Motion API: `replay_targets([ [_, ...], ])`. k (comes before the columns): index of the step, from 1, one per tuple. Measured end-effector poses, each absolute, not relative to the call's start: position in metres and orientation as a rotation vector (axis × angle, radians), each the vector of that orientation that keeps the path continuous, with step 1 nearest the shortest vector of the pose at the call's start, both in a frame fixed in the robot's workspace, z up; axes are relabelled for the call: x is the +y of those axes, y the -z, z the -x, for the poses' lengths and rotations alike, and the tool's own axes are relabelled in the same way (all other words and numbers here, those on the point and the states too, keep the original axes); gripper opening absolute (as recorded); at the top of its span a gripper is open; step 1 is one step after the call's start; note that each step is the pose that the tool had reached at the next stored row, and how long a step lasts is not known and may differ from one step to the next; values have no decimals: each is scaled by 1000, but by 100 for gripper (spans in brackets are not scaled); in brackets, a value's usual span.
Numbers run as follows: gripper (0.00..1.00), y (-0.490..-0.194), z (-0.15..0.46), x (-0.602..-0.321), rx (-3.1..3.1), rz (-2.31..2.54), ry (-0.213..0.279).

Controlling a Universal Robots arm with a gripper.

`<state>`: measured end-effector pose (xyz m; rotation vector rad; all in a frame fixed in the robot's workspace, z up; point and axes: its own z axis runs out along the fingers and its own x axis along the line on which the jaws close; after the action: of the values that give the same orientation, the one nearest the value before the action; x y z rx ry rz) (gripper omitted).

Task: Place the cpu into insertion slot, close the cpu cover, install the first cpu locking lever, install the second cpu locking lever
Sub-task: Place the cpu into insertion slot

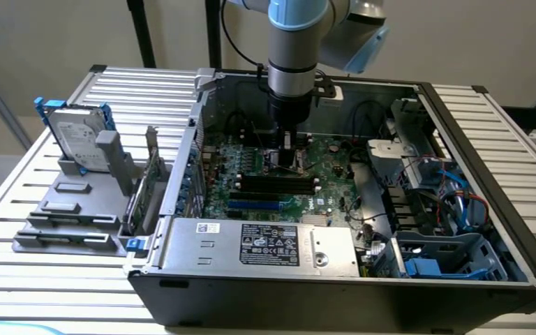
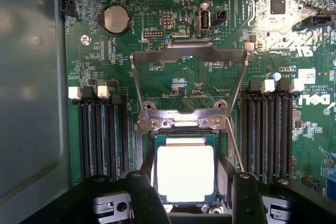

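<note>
Slatted table [image 1: 26, 279], open case [image 1: 249, 307]: at the exterior view's centre, the gripper [image 1: 289, 155], fingers spread, straddles the cpu [image 2: 185, 174] seated in the slot [image 2: 185, 138].

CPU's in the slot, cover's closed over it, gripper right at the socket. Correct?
One thing is off: the cover is open, swung back off the slot, not closed over it; the wrist view shows this. The rest holds: the cpu sits in the slot and the gripper is right at the socket.
</note>
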<state>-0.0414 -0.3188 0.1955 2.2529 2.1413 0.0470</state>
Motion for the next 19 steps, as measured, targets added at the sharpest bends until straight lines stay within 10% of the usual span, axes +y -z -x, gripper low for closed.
replay_targets([
  [19, 63, -209, 41, -319, 2145, -2257, -37],
])
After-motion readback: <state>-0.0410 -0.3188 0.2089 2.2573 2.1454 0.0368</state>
